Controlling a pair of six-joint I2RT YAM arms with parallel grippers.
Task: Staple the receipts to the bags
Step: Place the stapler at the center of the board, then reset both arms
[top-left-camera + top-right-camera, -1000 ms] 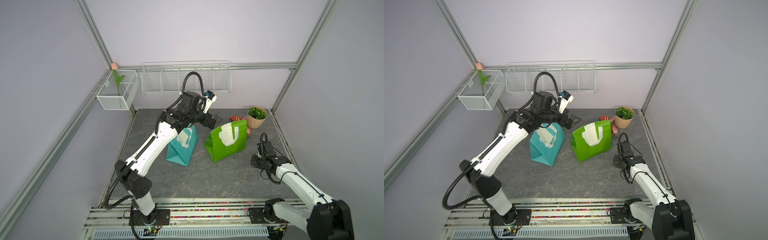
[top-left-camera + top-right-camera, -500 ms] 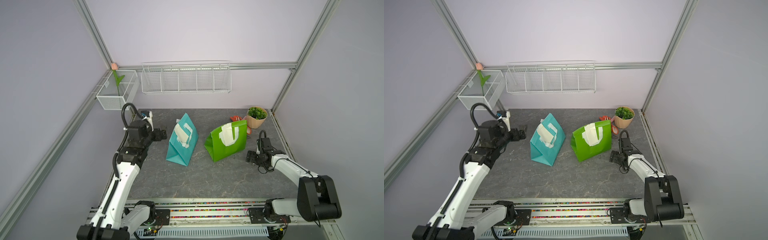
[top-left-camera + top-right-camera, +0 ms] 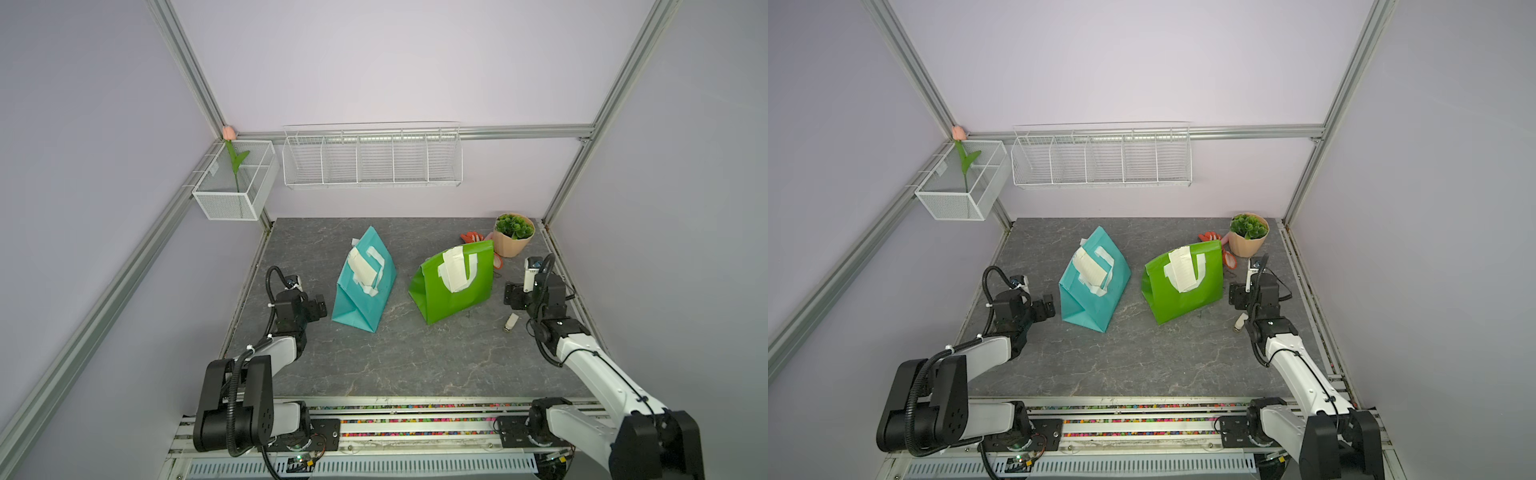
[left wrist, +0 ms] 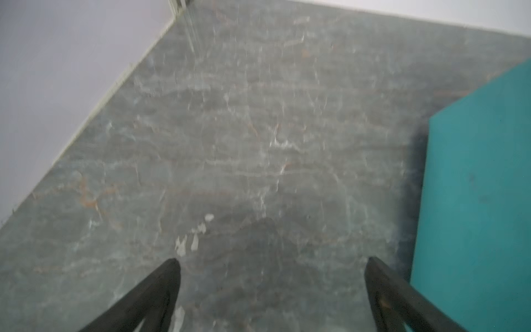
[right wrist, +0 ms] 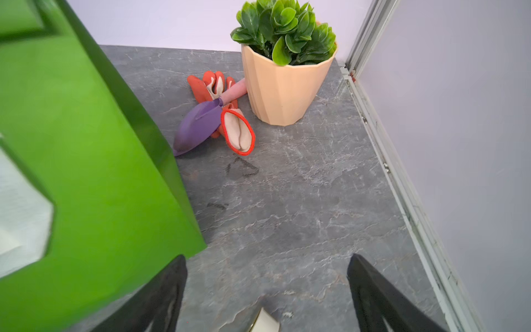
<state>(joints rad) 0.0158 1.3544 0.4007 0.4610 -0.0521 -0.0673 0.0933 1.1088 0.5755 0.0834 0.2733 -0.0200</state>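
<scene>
In both top views the teal bag [image 3: 363, 291] [image 3: 1096, 295] and the green bag [image 3: 455, 291] [image 3: 1183, 295] stand side by side mid-table. A cream receipt [image 3: 365, 269] lies against the teal bag's handle, and another receipt [image 3: 454, 269] against the green bag's handle. My left gripper [image 3: 320, 307] [image 4: 271, 260] is open and empty, low beside the teal bag [image 4: 474, 186]. On the green bag's [image 5: 86, 158] right, my right gripper [image 3: 513, 296] [image 5: 267, 256] is open. A small white object [image 3: 511, 322] [image 5: 264, 322] lies on the table below the right gripper's fingertips.
A peach plant pot [image 3: 513, 239] stands in the back right corner, with red gloves [image 5: 218, 86] and a purple trowel [image 5: 198, 123] beside it. A wire basket [image 3: 372, 156] and a mesh box with a tulip [image 3: 235, 183] hang on the walls.
My left arm has drawn back from above the teal bag and folded low at the table's left. My right gripper has opened, and the small white object now lies on the table.
</scene>
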